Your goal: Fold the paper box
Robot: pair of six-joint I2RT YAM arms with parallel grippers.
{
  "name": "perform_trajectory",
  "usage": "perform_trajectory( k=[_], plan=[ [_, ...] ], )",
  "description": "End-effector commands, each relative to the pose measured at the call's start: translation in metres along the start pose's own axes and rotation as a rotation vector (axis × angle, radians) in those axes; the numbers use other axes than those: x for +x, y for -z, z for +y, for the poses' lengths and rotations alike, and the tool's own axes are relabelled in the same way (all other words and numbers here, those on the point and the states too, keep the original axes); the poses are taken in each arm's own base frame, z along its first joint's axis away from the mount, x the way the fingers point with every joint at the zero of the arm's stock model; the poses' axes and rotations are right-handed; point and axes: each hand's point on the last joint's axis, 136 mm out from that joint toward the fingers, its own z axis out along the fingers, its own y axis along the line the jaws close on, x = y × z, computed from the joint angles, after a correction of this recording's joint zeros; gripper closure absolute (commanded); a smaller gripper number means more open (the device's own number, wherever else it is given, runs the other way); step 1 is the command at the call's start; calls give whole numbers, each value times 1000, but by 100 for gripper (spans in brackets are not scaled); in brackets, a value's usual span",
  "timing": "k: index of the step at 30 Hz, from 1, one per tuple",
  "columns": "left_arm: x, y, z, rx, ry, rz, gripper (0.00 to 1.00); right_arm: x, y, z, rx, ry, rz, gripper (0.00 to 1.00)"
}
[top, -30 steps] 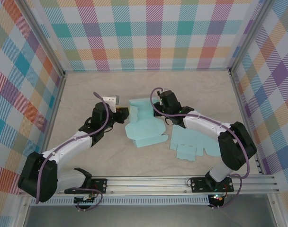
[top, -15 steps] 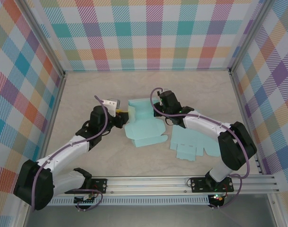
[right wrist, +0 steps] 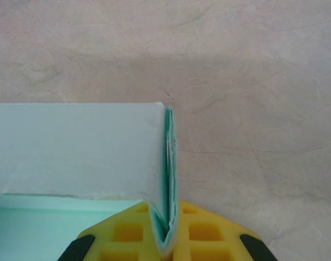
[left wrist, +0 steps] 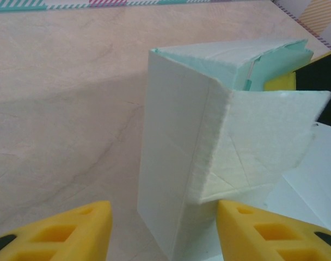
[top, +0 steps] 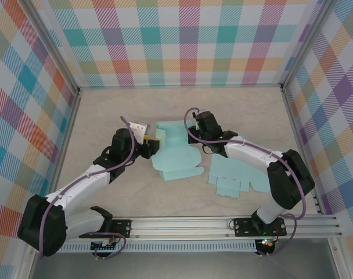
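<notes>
While our right gripper (right wrist: 166, 231) pinches the box (right wrist: 73, 147), the left gripper (left wrist: 163, 234) is open just short of it; beige table (right wrist: 252, 65) under us, plaid walls (top: 188, 40) around.

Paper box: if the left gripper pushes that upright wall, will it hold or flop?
Likely floppy: the paper box is thin sheet, its wall held by creases. Probably light; it may slide unless the right gripper, shut on its edge, anchors it.

The half-folded paper box (top: 177, 160) sits between the left tool (top: 149, 143) and the right tool (top: 191, 130). A flat teal cutout (top: 237, 177) lies on the desk (top: 107, 107) right of both.
</notes>
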Motion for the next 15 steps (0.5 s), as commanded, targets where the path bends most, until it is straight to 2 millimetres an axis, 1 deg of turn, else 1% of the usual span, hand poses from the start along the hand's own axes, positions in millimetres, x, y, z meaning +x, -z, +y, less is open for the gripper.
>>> perform_trajectory(
  k=[1, 4, 8, 12, 15],
  plan=[
    [-16, -3, -11, 42, -33, -19, 46, -12, 1, 15, -52, 6, -25, 100],
    [-18, -8, -12, 52, -34, -14, 42, -13, 1, 16, -56, 7, -26, 100],
    [-19, -14, -9, 36, -37, -5, 42, -13, 2, 17, -60, 8, -28, 100],
    [-20, -20, 0, -17, -34, 3, 44, -13, 4, 19, -67, 10, -28, 100],
    [-22, -23, 8, -66, -35, 2, 52, -12, 6, 20, -72, 11, -26, 100]
  ],
)
